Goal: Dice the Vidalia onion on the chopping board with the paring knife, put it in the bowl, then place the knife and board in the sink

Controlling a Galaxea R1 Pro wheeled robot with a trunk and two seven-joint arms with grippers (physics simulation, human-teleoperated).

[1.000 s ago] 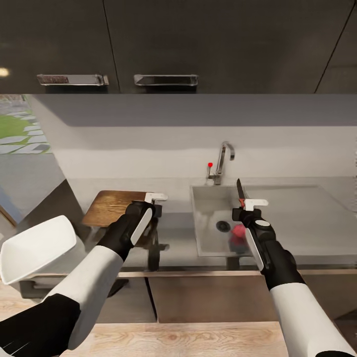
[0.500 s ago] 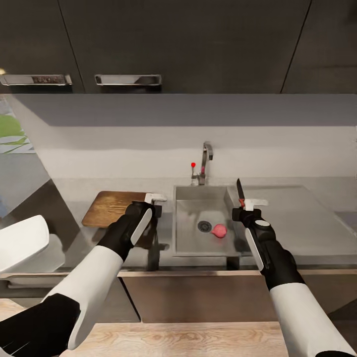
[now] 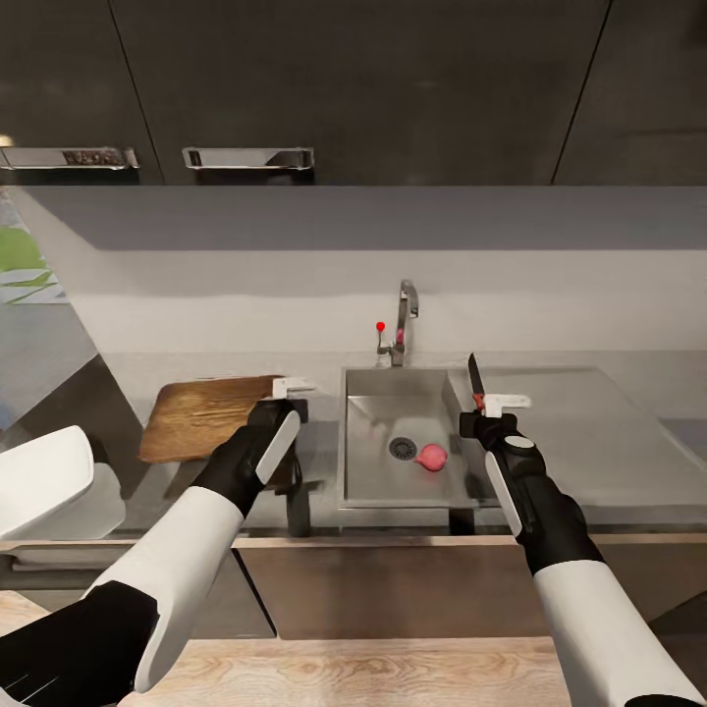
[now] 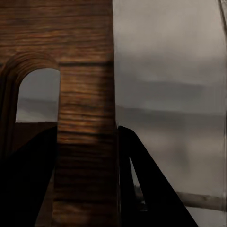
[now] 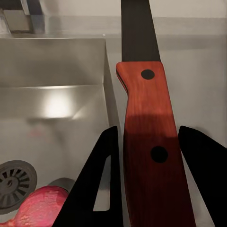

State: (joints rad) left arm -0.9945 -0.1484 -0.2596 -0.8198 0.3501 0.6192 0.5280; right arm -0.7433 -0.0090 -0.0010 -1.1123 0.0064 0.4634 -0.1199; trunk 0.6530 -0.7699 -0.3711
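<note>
chopping board (image 4: 85, 118) clamped between dark fingers (image 4: 146, 184) | handle slot visible | grey countertop (image 4: 175, 71) behind

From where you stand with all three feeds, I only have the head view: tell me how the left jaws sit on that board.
Observer: In the left wrist view the chopping board runs between the two dark jaws, gripped by the strip of wood beside its handle hole.
Operator: Now confirm the knife grip.
Observer: In the right wrist view the paring knife has its reddish handle, with two dark rivets, clamped between the jaws, blade pointing away from the wrist.
Operator: Report what lies under that knife.
Observer: That same view shows the sink wall beside the handle, with the pink onion next to the drain.
</note>
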